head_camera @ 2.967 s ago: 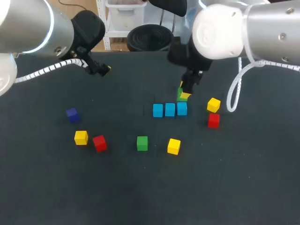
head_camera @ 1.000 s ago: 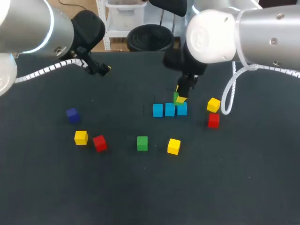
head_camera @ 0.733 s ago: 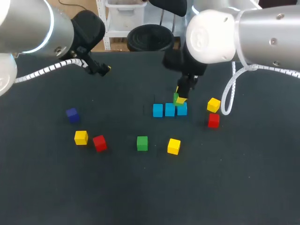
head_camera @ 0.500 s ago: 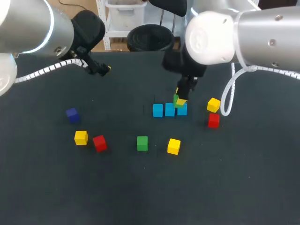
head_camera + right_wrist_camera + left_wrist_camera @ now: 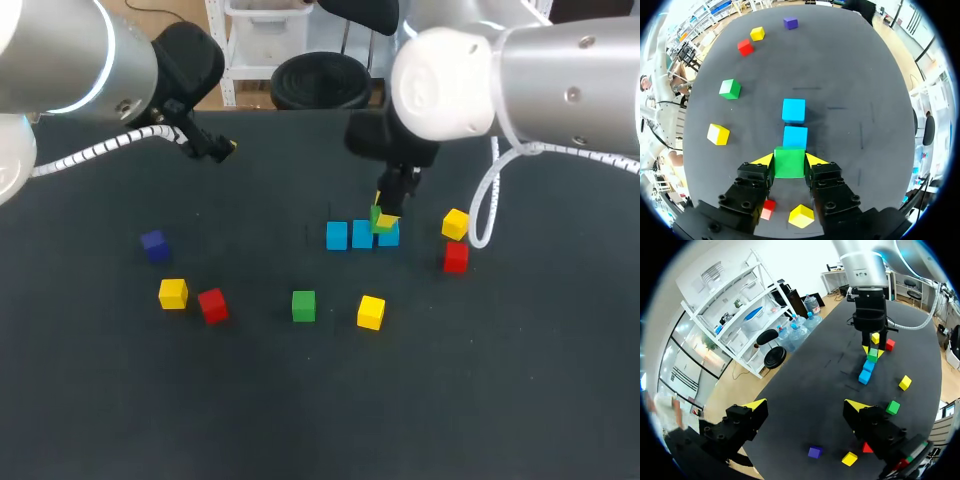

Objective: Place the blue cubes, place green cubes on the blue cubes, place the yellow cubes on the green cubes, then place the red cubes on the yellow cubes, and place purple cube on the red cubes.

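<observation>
Three blue cubes (image 5: 337, 236) lie in a row at the table's middle. My right gripper (image 5: 384, 214) is shut on a green cube (image 5: 379, 217) and holds it just above the row's right end. In the right wrist view the green cube (image 5: 789, 161) sits between the yellow tips, two blue cubes (image 5: 795, 137) lie ahead of it, and the third is hidden beneath. A second green cube (image 5: 303, 305) lies nearer the front. My left gripper (image 5: 222, 148) hangs open and empty over the far left, its wide-apart fingertips (image 5: 756, 404) visible in the left wrist view.
A purple cube (image 5: 153, 244), a yellow cube (image 5: 173, 293) and a red cube (image 5: 212, 305) lie at the left. Another yellow cube (image 5: 371, 312) sits beside the loose green one. A yellow cube (image 5: 456, 224) and a red cube (image 5: 455, 257) lie right of the blue row.
My right gripper has carried the green cube leftward and down toward the blue row. The left arm and the loose cubes have not moved.
</observation>
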